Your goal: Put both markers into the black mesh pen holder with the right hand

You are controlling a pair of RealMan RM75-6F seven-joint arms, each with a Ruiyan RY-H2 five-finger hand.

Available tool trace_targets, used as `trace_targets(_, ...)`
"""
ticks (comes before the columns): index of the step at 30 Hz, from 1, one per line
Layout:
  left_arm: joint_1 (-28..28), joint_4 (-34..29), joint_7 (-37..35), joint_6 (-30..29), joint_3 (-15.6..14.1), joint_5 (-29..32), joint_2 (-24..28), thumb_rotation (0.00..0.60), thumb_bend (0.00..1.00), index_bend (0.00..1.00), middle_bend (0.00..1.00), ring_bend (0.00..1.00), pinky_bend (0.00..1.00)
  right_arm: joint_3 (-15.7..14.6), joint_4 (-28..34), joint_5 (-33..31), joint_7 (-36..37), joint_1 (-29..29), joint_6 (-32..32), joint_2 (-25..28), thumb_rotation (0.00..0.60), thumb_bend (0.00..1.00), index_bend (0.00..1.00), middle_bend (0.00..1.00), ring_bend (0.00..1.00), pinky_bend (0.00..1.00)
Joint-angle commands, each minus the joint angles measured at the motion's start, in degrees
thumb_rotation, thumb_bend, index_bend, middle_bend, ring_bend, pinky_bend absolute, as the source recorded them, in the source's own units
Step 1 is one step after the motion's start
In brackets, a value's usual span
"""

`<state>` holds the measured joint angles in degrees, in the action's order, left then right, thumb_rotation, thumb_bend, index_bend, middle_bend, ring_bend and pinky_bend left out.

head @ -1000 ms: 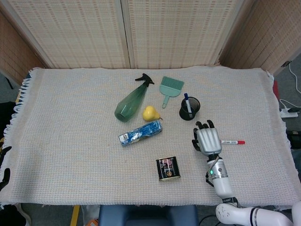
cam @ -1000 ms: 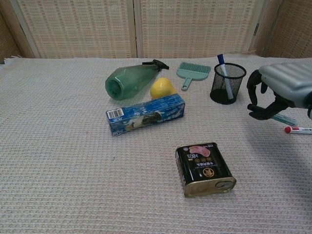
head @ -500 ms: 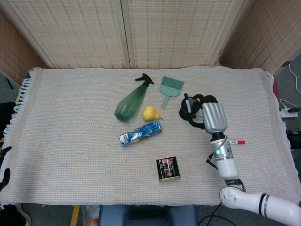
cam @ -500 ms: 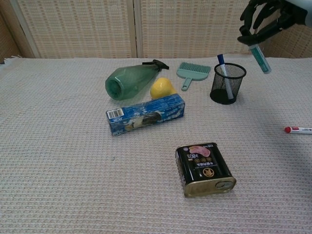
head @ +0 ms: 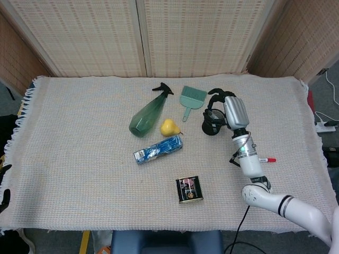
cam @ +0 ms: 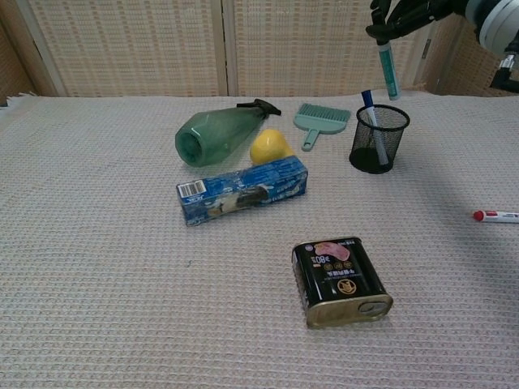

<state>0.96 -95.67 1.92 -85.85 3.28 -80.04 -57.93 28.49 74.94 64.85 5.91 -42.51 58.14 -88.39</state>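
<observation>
My right hand (cam: 409, 12) is raised above the black mesh pen holder (cam: 379, 139) and grips a teal marker (cam: 388, 69), which hangs nearly upright with its tip just over the holder's rim. A blue-capped marker (cam: 370, 109) stands inside the holder. A white marker with a red cap (cam: 496, 215) lies flat on the cloth to the right. In the head view the right hand (head: 226, 111) covers part of the holder (head: 210, 128), and the red-capped marker (head: 266, 159) lies beside the forearm. The left hand appears only at the left edge of the head view.
A green spray bottle (head: 148, 114), a yellow pear (head: 169, 127) and a teal hand brush (head: 192, 98) lie left of the holder. A blue box (head: 158, 149) and a dark tin (head: 189, 189) sit nearer the front. Woven screens stand behind the table.
The right hand lifted from the cloth with the teal marker, swung up and left, and now holds it nearly upright over the holder. The red-capped marker has not moved.
</observation>
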Motion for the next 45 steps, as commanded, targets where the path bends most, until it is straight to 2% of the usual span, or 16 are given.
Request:
trace_targets(1, 0.0, 0.1, -0.1, 0.2, 0.1, 0.3, 0.0, 0.600, 0.51, 0.15, 0.02, 0.00, 0.27, -0.8, -8.8, 3.0, 7.6, -3.7, -3.3, -4.1, 0.600, 0.40, 0.69, 0.30, 0.39, 0.26)
trace_targets(8, 0.1, 0.6, -0.3, 0.6, 0.4, 1.3, -0.1, 0.600, 0.51, 0.15, 0.02, 0.00, 0.27, -2.5, -19.3, 4.6, 15.1, -6.0, -5.1, -8.5, 0.600, 0.40, 0.69, 0.30, 0.39, 0.26)
trace_targets(13, 0.1, 0.8, -0.2, 0.8, 0.5, 1.6, -0.1, 0.600, 0.51, 0.15, 0.01, 0.00, 0.27, -3.4, -22.6, 4.9, 17.2, -6.3, -5.6, -9.7, 0.600, 0.40, 0.69, 0.30, 0.39, 0.26)
trace_targets(17, 0.2, 1.0, 0.1, 1.2, 0.6, 2.1, -0.3, 0.600, 0.51, 0.15, 0.02, 0.00, 0.27, -5.0, -27.9, 5.0, 19.2, -5.9, -6.7, -11.2, 0.600, 0.40, 0.69, 0.30, 0.39, 0.26)
trace_targets(21, 0.3, 1.0, 0.4, 1.4, 0.6, 2.4, -0.4, 0.600, 0.51, 0.15, 0.02, 0.00, 0.27, -6.1, -29.9, 5.8, 18.5, -5.9, -6.1, -11.5, 0.600, 0.40, 0.62, 0.30, 0.33, 0.21)
trace_targets(25, 0.3, 0.9, 0.6, 1.4, 0.6, 2.6, -0.3, 0.600, 0.51, 0.15, 0.01, 0.00, 0.27, -6.4, -29.6, 5.1, 16.6, -5.7, -6.5, -11.0, 0.600, 0.37, 0.46, 0.28, 0.24, 0.11)
trace_targets(28, 0.3, 0.8, 0.7, 1.4, 0.6, 2.6, -0.3, 0.600, 0.51, 0.15, 0.02, 0.00, 0.27, -6.5, -28.4, 4.2, 15.4, -5.5, -7.5, -10.4, 0.600, 0.35, 0.34, 0.24, 0.20, 0.06)
trace_targets(31, 0.3, 0.7, 0.9, 1.4, 0.5, 2.5, -0.3, 0.600, 0.51, 0.15, 0.02, 0.00, 0.27, -6.4, -27.0, 3.6, 14.4, -5.3, -7.6, -9.8, 0.600, 0.34, 0.26, 0.22, 0.17, 0.03)
trace_targets(36, 0.3, 0.6, 0.9, 1.4, 0.5, 2.4, -0.2, 0.600, 0.51, 0.15, 0.02, 0.00, 0.27, -6.2, -22.6, 4.4, 13.9, -4.3, -4.5, -7.6, 0.600, 0.34, 0.23, 0.21, 0.17, 0.03)
trace_targets(39, 0.3, 0.6, 0.8, 1.3, 0.5, 2.1, -0.2, 0.600, 0.51, 0.15, 0.02, 0.00, 0.27, -6.3, -17.3, 6.4, 13.0, -2.6, 0.2, -4.8, 0.600, 0.33, 0.23, 0.21, 0.17, 0.03)
trace_targets(41, 0.3, 0.5, 0.8, 1.2, 0.4, 1.9, -0.2, 0.600, 0.51, 0.15, 0.02, 0.00, 0.27, -7.0, -11.6, 8.0, 11.5, -0.5, 3.7, -1.6, 0.600, 0.33, 0.24, 0.21, 0.18, 0.03)
trace_targets(45, 0.1, 0.2, 0.6, 0.7, 0.3, 1.4, 0.0, 0.600, 0.51, 0.15, 0.02, 0.00, 0.27, -10.6, 0.6, 11.4, 3.3, 6.0, 11.5, 5.9, 0.600, 0.33, 0.27, 0.21, 0.22, 0.04)
